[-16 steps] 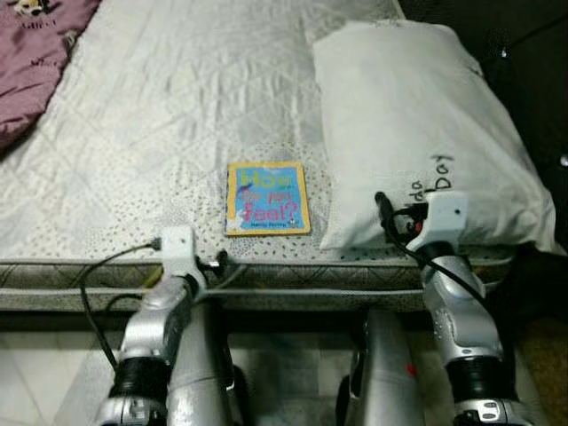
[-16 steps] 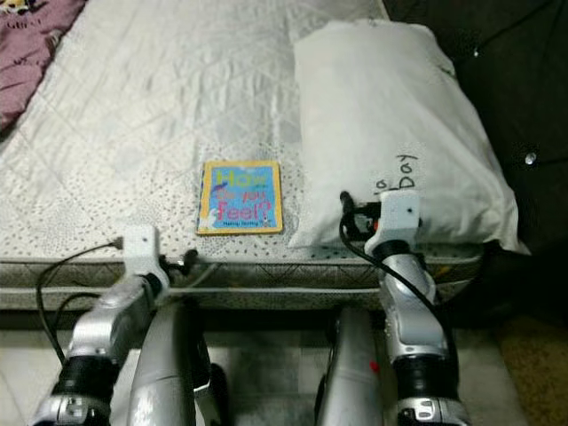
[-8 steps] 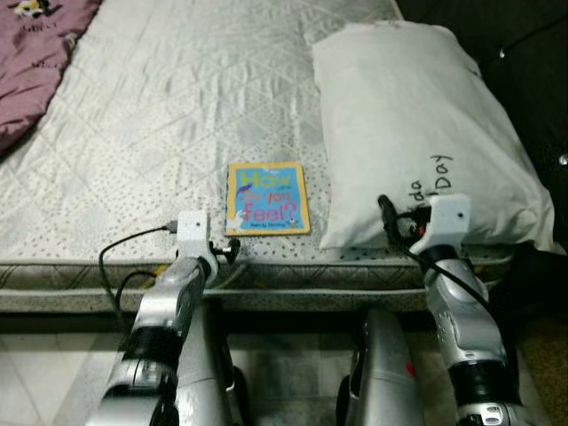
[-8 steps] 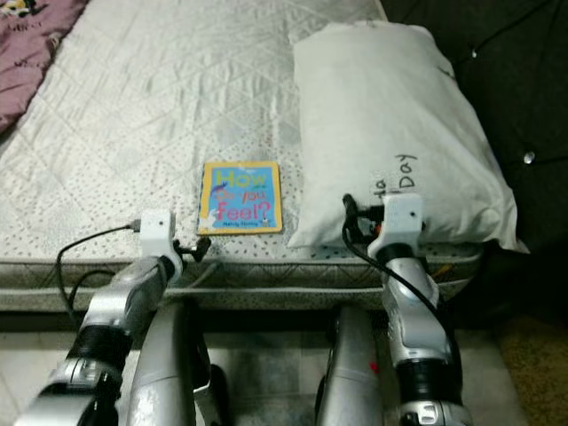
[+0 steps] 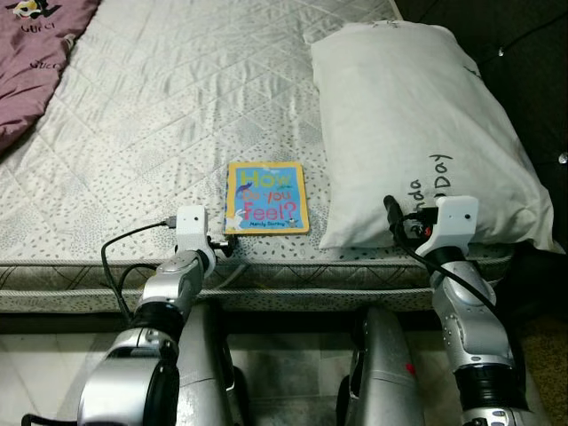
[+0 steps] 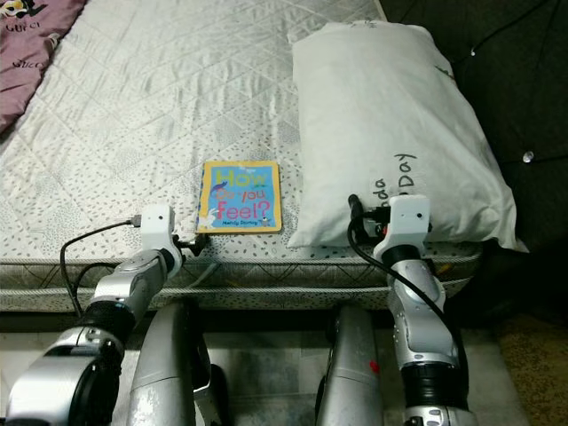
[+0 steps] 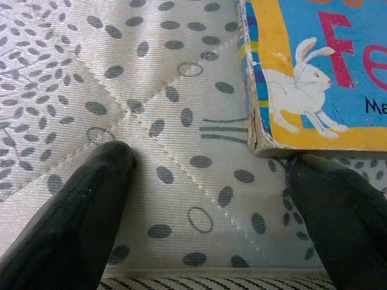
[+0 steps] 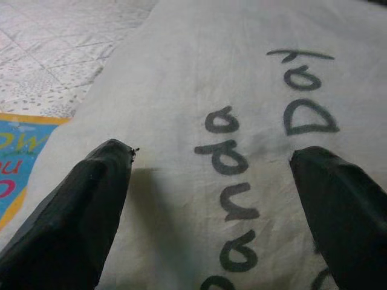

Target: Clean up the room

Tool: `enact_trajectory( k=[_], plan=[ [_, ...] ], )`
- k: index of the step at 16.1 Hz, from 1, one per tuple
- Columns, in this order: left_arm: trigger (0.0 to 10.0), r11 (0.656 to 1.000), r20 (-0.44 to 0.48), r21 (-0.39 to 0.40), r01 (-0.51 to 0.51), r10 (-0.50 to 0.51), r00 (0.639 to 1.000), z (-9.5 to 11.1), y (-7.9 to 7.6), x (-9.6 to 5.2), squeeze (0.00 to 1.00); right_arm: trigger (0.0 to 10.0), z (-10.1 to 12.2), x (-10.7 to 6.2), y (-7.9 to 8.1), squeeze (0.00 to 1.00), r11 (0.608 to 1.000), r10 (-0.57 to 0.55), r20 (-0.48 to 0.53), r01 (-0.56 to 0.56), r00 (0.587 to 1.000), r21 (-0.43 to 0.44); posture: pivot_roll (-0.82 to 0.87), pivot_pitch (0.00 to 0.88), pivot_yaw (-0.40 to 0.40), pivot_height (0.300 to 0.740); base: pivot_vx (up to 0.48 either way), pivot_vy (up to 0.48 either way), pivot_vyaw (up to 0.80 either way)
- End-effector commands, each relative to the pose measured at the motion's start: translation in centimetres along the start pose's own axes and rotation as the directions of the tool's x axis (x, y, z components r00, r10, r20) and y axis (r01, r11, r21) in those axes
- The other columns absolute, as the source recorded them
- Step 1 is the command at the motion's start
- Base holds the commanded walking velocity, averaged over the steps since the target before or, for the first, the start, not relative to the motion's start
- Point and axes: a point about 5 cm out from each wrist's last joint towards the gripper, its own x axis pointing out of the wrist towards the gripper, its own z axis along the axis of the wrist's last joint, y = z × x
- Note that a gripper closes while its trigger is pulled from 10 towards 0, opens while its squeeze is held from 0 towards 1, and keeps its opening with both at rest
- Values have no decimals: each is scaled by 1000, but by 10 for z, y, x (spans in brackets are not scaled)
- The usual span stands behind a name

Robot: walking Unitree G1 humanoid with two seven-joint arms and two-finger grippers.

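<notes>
Two silver arms reach forward from the bottom of the head views to the near edge of a mattress [image 5: 177,115], which takes up most of the scene: a flat slab of pale quilted fabric stitched in diamonds, speckled with small grey ovals and leaf shapes near its front, with a piped border below. On its right side lies a plump white pillow [image 5: 417,124], soft cotton, long and rounded, with dark handwritten letters near its near end. A purple cloth [image 5: 35,62] with printed words sits bunched at the far left corner.

Just left of the pillow and close to the front edge lies a children's book [image 5: 267,197], flat and square, a glossy board cover in blue with a yellow border, big coloured lettering and a white rabbit; its near corner looks worn.

The left arm is bent at the elbow and angled inward, its left gripper [image 7: 208,181] low over the mattress at the book's near left corner. Its fingers [image 7: 91,199] are spread apart and grasp nothing; one tip is right at the book's corner, the other on bare quilting. The right arm stands more upright, its right gripper [image 8: 211,187] over the pillow's near end, fingers spread wide either side of the lettering, holding nothing.
</notes>
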Motion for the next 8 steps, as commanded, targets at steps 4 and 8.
enact_trajectory(
  k=[4, 8],
  plan=[
    [10000, 999, 17, -1, -44, 44, 999, 7, 14, 1, 0, 10000, 0, -2, -2, 0, 1000, -6, -6, 6, 1000, -4, -127, 107, 41, 538, 0, 0, 0],
    [10000, 1000, 23, -2, -21, 21, 1000, 3, 7, 2, 0, 10000, 1, 1, 0, 0, 1000, 1, -2, -1, 1000, 1, -113, 92, 41, 538, 0, 0, 0]
  ],
)
